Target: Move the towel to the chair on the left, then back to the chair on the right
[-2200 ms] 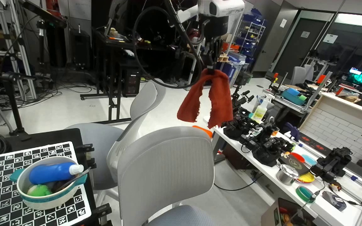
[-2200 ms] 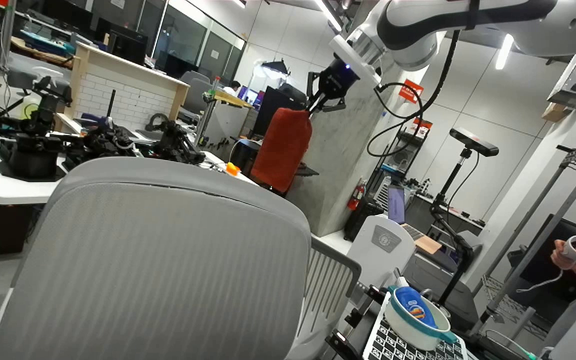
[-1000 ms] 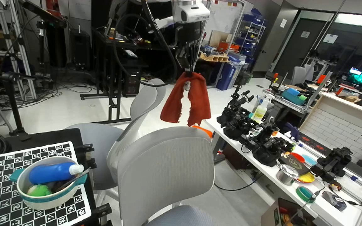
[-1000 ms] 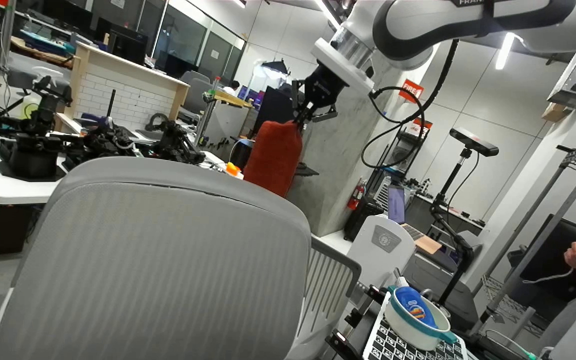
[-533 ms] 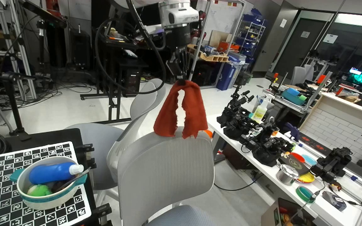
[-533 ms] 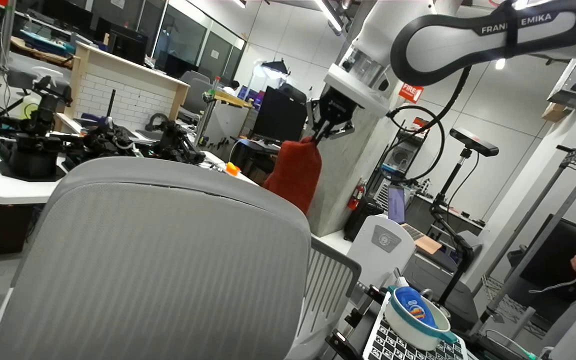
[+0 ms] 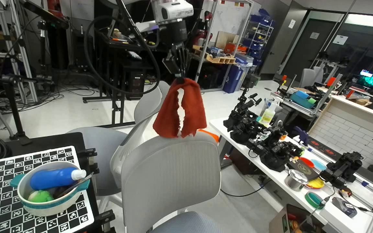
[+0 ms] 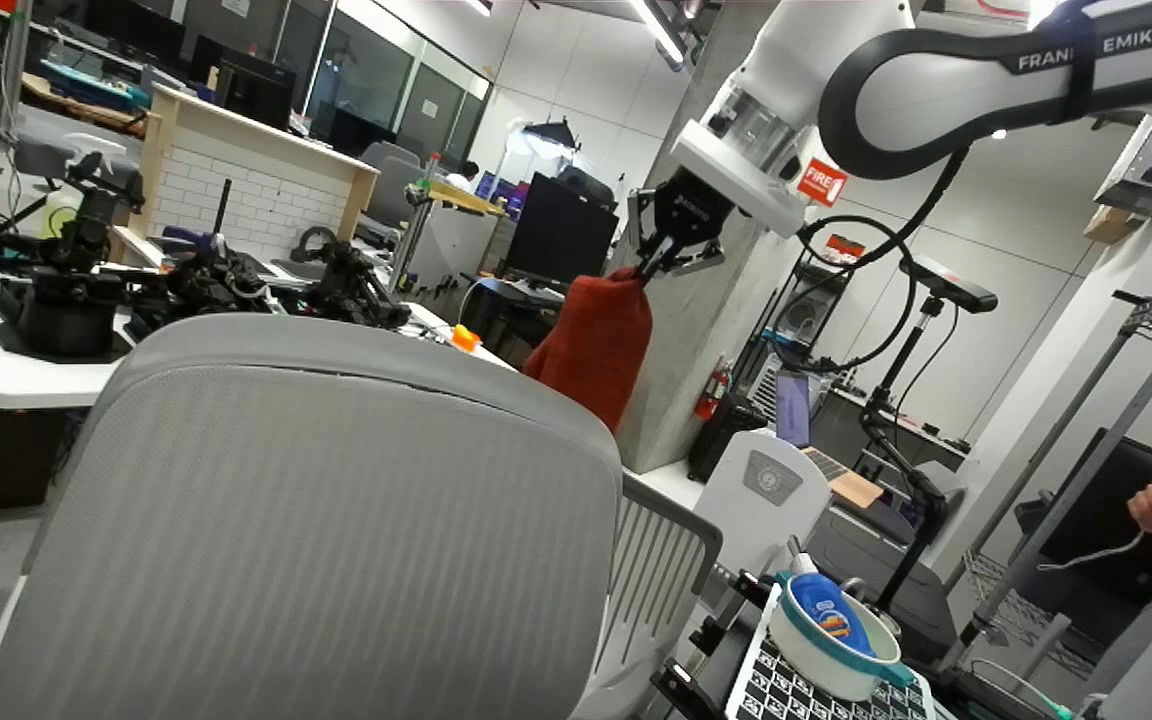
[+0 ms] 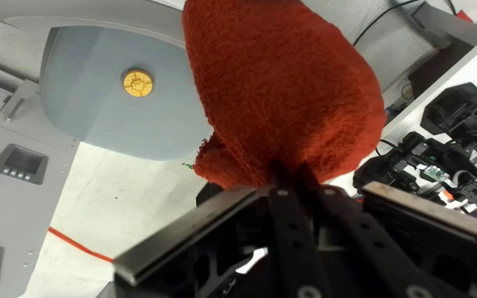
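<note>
Hanging folded over its own middle, the red towel (image 9: 280, 87) is held up by the gripper (image 7: 180, 80), which is pressed together at the tips and pinching the crest of the fold. Two loose flaps drop below it, ragged along their inner edges. It looks like soft, limp terry: I would expect little weight, no stiffness to fight, nothing to break, and enough nap to keep it from sliding out of a firm pinch. The crest seems the right place to hold, since the halves hang nearly level there and could fall one to each side of a backrest; a frayed edge would be a poorer hold, letting the cloth trail and twist. For lifting it again later, the ridge would serve once more. In an exterior view the flaps end at the top edge of the near chair (image 7: 173, 165); whether they touch it I cannot tell. A second chair (image 7: 145, 106) stands close beyond, and which of the two counts as left is unclear. In the wrist view a yellow disc (image 9: 138, 82) lies on a chair seat (image 9: 122, 120) that the towel partly hides.
</note>
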### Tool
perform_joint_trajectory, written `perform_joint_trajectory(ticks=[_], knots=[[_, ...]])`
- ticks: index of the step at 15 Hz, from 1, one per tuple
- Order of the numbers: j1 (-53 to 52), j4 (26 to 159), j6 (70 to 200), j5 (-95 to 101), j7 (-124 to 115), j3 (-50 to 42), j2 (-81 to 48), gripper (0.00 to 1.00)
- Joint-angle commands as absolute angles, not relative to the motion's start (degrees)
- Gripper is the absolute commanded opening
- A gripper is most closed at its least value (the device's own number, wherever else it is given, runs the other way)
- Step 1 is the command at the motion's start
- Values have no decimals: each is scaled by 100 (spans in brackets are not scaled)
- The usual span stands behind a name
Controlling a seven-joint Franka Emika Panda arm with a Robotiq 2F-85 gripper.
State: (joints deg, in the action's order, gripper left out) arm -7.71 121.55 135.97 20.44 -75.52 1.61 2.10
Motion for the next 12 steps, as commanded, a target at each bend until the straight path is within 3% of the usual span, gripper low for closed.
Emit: perform_joint_trajectory(ticks=[1, 12], knots=[[-560, 12115, 13858, 2032, -7516, 262, 394, 2], [-672, 12048, 14973, 1935, -7624, 471, -391, 2]])
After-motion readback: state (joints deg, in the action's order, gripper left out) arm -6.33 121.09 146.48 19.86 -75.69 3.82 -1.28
